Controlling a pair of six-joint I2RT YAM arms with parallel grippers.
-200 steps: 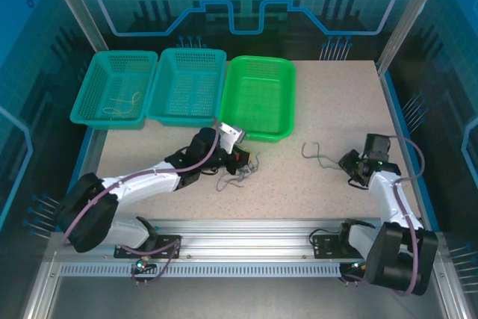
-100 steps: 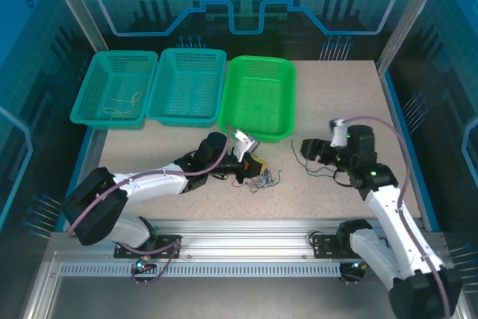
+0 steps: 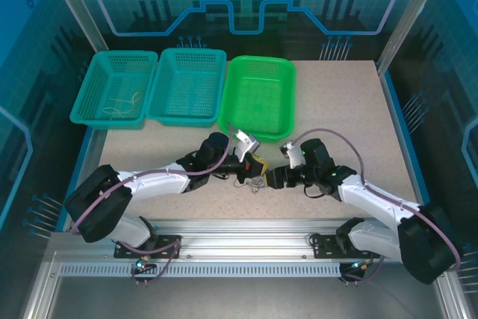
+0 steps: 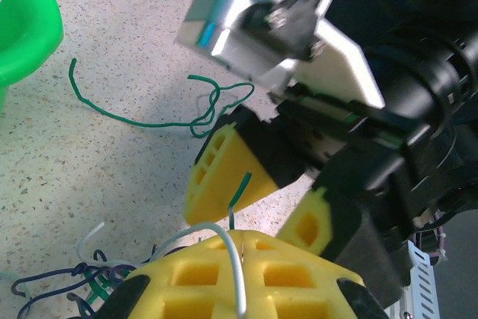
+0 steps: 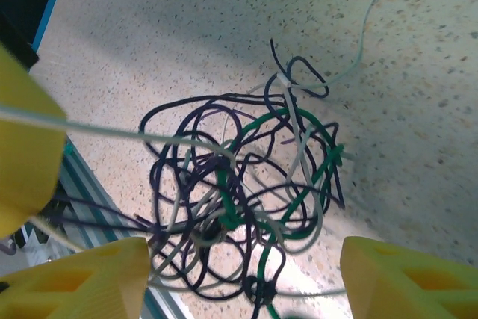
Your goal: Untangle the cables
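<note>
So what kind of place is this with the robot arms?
Probably a robot lab test cell: two arms bolted to a metal rail, a table walled by blue panels, and three baskets near tangled cables.

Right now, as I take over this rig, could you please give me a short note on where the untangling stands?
Left gripper: shut, pinching a white cable that arcs loosely into the tangle.
Right gripper: open, fingers either side of the tangle, nothing held.
Things: the tangle sits on the table between the grippers. A green cable lies beside it and looks free. A pale cable is in the left teal basket.
Done: apparently those two freed.
Left: dark, white and green strands are knotted together and probably need teasing out one by one.
</note>
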